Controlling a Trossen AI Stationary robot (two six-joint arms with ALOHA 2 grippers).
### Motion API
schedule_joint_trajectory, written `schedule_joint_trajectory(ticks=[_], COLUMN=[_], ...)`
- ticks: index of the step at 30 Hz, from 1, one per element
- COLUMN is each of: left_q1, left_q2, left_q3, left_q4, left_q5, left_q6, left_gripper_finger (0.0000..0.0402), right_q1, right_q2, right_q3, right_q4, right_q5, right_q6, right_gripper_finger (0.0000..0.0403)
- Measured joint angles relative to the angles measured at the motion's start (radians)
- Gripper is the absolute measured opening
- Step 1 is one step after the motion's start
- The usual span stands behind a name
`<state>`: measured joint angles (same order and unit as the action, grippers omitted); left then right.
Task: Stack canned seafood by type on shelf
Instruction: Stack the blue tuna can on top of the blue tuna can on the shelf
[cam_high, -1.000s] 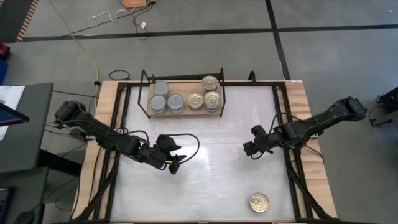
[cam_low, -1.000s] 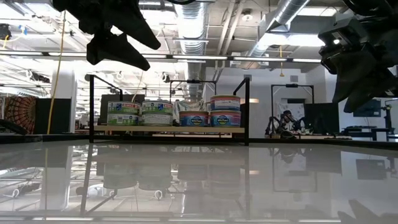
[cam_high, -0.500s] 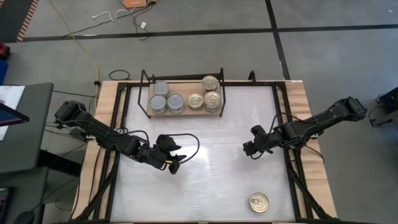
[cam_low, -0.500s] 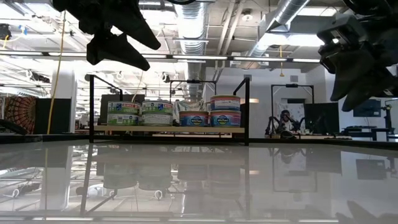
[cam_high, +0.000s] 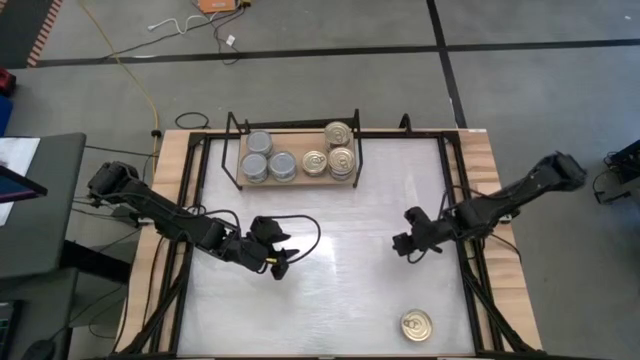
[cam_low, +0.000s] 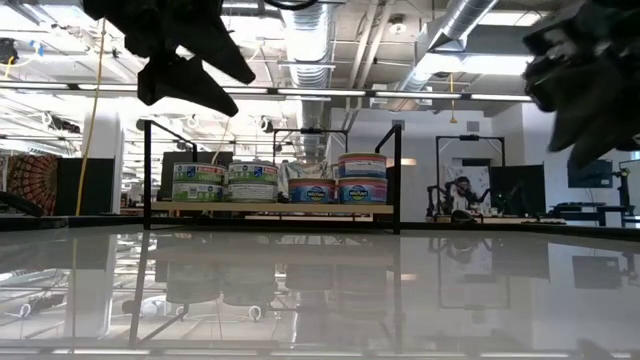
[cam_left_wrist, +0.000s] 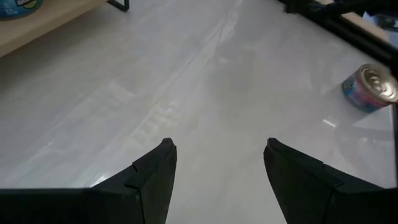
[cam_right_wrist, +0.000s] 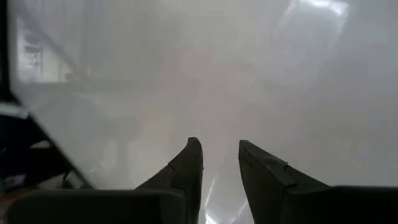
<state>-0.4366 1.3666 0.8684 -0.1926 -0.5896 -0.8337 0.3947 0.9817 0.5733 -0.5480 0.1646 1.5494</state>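
So the shelf (cam_high: 297, 165) up at the bench's 12 o'clock edge is mostly loaded: a cluster of grey-topped cans (cam_high: 262, 160) on its 9 o'clock half and gold-topped cans (cam_high: 334, 152) on its 3 o'clock half, some of them stacked two high going by the low view. Only one stray is left, a gold-topped can with a ring pull (cam_high: 417, 325), sitting alone way down near the bench's 6 o'clock edge, toward the right side. That's the whole story for the next move, I'd say: the can lies at about 6 o'clock from the right claw (cam_high: 402, 243), well apart from it but with nothing in between, while the left claw (cam_high: 280, 265) is a lot farther off, with the can at roughly 4 o'clock from it across the open white bench (cam_high: 330, 290). So the right arm looks like the obvious one to fetch it. The can is round and lying flat, so there's no long axis to worry about, any approach angle across the rim should do. Right claw is parted a bit with nothing between the fingers (cam_right_wrist: 186, 165), hovering above the bench. Left claw is spread wide and empty too, fingers (cam_left_wrist: 155, 177) apart over bare bench, and its wrist view catches the stray can off in the distance.
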Motion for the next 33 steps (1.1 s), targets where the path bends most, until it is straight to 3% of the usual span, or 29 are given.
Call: schedule_joint_trajectory(ticks=[8,18,26,33], left_q1=[0.0,0.0,0.0,0.0], left_q2=[0.0,0.0,0.0,0.0], left_q3=[0.0,0.0,0.0,0.0], left_q4=[-0.049,-0.089,-0.089,-0.088], left_q5=[0.0,0.0,-0.023,-0.025], left_q6=[0.0,0.0,0.0,0.0], left_gripper_finger=[0.023,0.023,0.023,0.023], right_q1=[0.214,0.479,0.596,0.626], right_q2=[0.048,0.317,0.598,0.737], right_q3=[0.077,0.358,0.537,0.583], right_q4=[-0.023,-0.253,-0.255,-0.234], right_q5=[0.017,0.019,0.018,-0.006], right_q6=[0.184,0.431,0.433,0.433], right_gripper_finger=[0.0101,0.008,0.0079,0.0079])
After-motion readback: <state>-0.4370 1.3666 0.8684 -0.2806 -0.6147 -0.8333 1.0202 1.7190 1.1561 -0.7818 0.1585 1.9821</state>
